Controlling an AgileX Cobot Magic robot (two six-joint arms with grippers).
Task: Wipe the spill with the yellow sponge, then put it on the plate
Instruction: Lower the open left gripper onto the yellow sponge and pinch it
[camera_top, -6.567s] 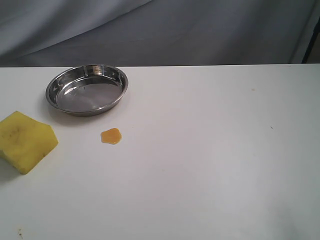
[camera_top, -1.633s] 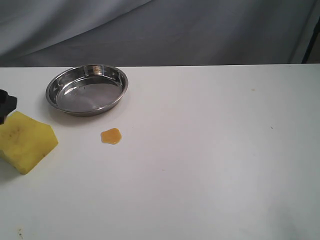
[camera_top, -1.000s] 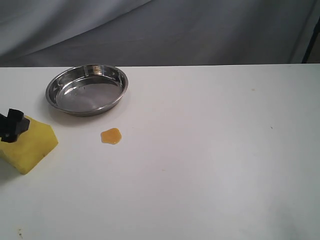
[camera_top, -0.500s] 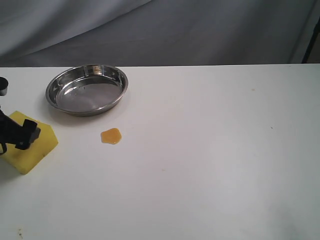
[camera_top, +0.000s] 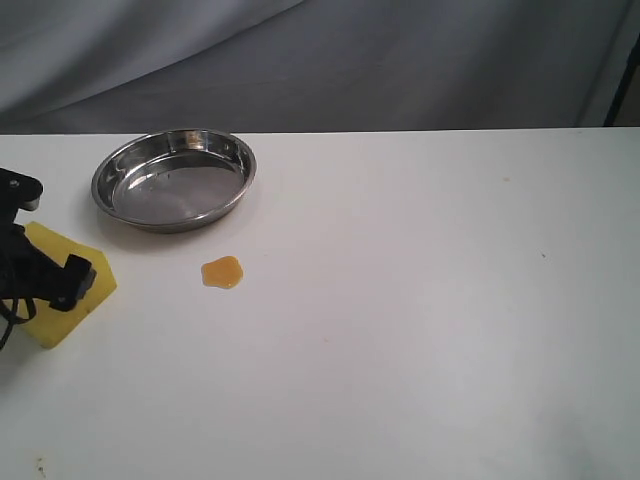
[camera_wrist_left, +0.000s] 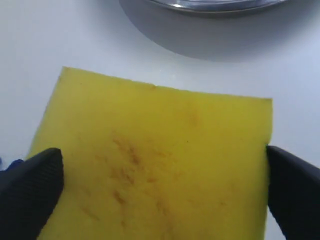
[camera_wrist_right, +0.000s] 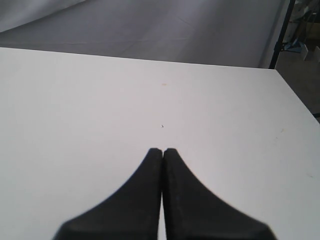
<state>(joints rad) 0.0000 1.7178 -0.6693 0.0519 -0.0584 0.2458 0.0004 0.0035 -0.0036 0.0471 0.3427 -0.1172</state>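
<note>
The yellow sponge (camera_top: 56, 325) lies flat on the white table at the far left. My left gripper (camera_top: 42, 276) is down over it and open. In the left wrist view its black fingertips (camera_wrist_left: 35, 175) stand at the two opposite side edges of the sponge (camera_wrist_left: 165, 135), which is not squeezed. The amber spill (camera_top: 222, 271) sits to the right of the sponge, untouched. Behind it stands the steel plate (camera_top: 101, 186), empty; its rim (camera_wrist_left: 210, 5) shows in the left wrist view. My right gripper (camera_wrist_right: 163, 150) is shut and empty over bare table, outside the exterior view.
A grey cloth backdrop hangs behind the table's far edge. The right wrist view shows the table's right edge, with a dark stand leg (camera_wrist_right: 280, 35) beyond it.
My left gripper has come in from the left edge and lowered over the sponge, ending with a finger on each side. Sponge, spill and plate have not moved.
</note>
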